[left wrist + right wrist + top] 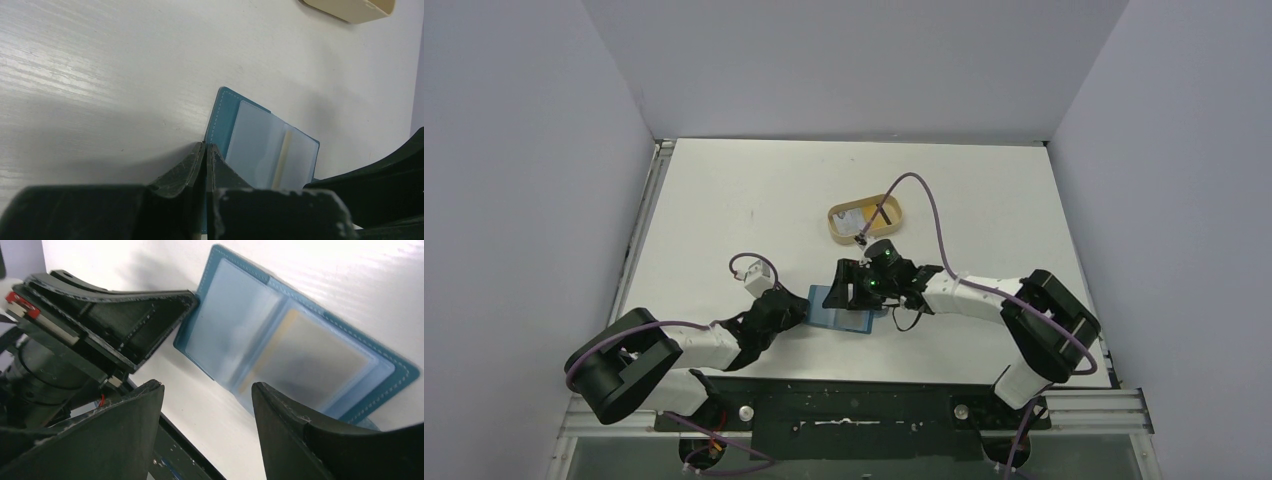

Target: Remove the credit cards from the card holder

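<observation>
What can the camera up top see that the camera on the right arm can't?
Of the two, only the top view shows the tan oval tray farther back on the table, with what looks like a whitish card inside it. The right wrist view shows the clear slots, a gold-tan card tucked in one, and the right claw wide open. Both show the teal card holder lying open, with the left claw at its edge.

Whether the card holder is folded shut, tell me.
No: the card holder lies spread open, its pale inside facing up in the right wrist view.
</observation>
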{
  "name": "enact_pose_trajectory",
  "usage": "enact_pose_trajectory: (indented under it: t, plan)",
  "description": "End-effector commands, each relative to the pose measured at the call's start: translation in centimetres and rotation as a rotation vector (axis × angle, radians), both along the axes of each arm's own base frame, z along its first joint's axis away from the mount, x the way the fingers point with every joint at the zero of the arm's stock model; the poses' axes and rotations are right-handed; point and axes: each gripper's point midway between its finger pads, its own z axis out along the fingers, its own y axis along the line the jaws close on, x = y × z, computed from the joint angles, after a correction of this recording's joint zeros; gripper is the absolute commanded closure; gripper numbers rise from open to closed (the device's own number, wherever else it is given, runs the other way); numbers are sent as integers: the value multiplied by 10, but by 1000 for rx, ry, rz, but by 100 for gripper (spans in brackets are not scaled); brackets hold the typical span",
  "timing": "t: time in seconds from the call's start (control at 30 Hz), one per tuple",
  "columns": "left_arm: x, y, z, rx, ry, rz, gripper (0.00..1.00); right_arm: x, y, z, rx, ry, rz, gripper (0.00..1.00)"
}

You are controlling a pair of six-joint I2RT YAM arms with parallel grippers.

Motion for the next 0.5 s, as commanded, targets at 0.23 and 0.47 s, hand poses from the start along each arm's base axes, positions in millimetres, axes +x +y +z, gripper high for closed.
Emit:
enact_pose_trajectory:
  t: [0.23, 0.47]
  plan:
    - [-17, 13, -24, 97, 80, -20, 100, 16, -10, 23, -5, -113, -49, 34]
    - [-17, 14, -24, 98, 79, -21, 100, 0, -42, -6, -125, -61, -77, 34]
